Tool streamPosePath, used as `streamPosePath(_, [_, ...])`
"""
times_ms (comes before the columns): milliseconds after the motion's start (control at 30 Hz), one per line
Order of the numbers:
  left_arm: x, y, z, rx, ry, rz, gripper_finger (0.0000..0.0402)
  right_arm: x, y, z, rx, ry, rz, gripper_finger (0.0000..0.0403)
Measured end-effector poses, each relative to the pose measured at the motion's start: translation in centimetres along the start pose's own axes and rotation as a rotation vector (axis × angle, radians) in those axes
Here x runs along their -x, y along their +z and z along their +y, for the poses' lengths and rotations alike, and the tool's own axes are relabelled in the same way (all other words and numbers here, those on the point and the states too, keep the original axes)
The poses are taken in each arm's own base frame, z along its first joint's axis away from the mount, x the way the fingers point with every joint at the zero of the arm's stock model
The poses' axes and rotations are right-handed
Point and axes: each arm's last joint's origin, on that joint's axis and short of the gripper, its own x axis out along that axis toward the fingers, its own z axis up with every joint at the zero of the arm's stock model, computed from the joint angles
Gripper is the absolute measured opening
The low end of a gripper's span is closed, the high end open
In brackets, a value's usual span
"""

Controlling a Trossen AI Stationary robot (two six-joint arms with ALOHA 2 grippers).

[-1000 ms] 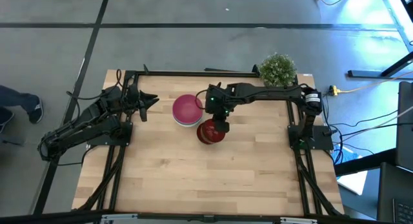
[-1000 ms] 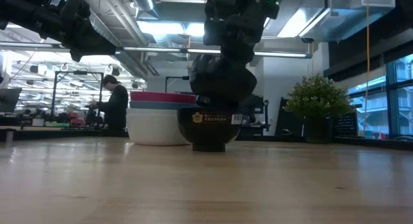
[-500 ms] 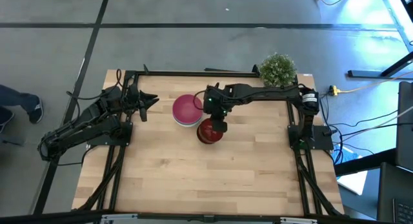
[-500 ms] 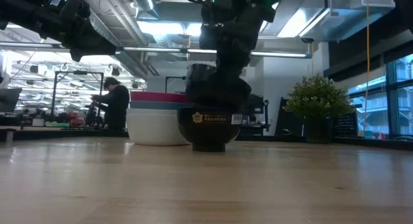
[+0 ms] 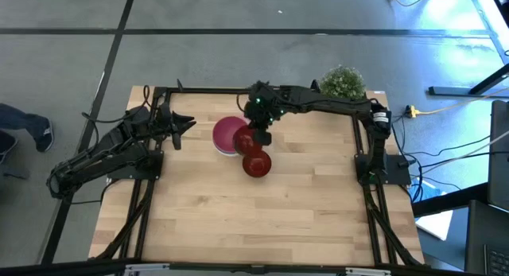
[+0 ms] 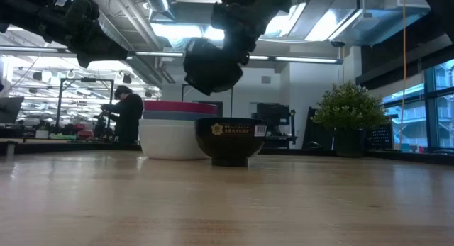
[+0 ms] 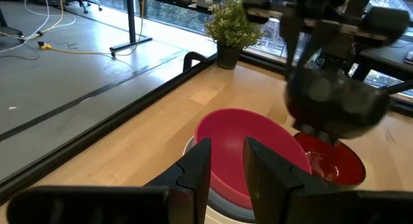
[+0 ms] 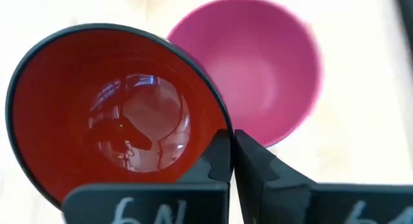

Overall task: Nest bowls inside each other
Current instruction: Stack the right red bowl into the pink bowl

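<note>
My right gripper (image 5: 256, 134) hangs above the table's middle, shut on a dark red bowl (image 6: 211, 71) that hovers beside and over the edge of a stack. The stack stands on its white bowl (image 6: 167, 140), with a blue bowl (image 6: 174, 115) and the magenta pink bowl (image 5: 227, 134) nested on top. A second dark red bowl (image 5: 256, 164) stands on the table just near-right of the stack, dark outside (image 6: 229, 140). My left gripper (image 7: 227, 171) waits open to the left of the stack, touching nothing. My right gripper pinches the dark red bowl by its rim (image 8: 223, 126), one finger (image 8: 218, 156) inside the bowl and the other outside. The fingers come from above, pointing down. The bowl is lifted clear of everything and hangs tilted below the fingers.
A small green potted plant (image 5: 342, 83) stands at the table's far right corner. The black frame rails (image 5: 238, 90) run along the far and side edges. A person (image 6: 128, 115) is in the room behind the table. Bare wood (image 5: 254, 220) spreads across the near half.
My right gripper has risen and moved toward the table's left and far side, toward the stack. It has lifted the upper dark red bowl out of the lower one, which stayed in place. The lifted bowl now hangs tilted.
</note>
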Motion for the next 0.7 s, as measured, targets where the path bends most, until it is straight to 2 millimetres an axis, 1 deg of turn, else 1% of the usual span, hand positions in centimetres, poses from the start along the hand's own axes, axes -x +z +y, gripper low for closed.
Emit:
streamPosePath(167, [0.0,0.0,0.0,0.000,0.000,0.000,0.0085,-0.4,1.4,-1.8,0.000,-0.004,-0.033,0.0007])
streamPosePath(367, [0.0,0.0,0.0,0.000,0.000,0.000,0.0085,-1.7,2.8,-3.0,0.020,-0.004,-0.024,0.0007])
streamPosePath(600, [0.0,0.0,0.0,0.000,0.000,0.000,0.0085,-4.7,3.3,-4.2,0.047,0.003,0.041,0.0007])
streamPosePath(700, [0.0,0.0,0.0,0.000,0.000,0.000,0.0085,-5.7,3.2,-4.8,0.036,0.007,0.065,0.0007])
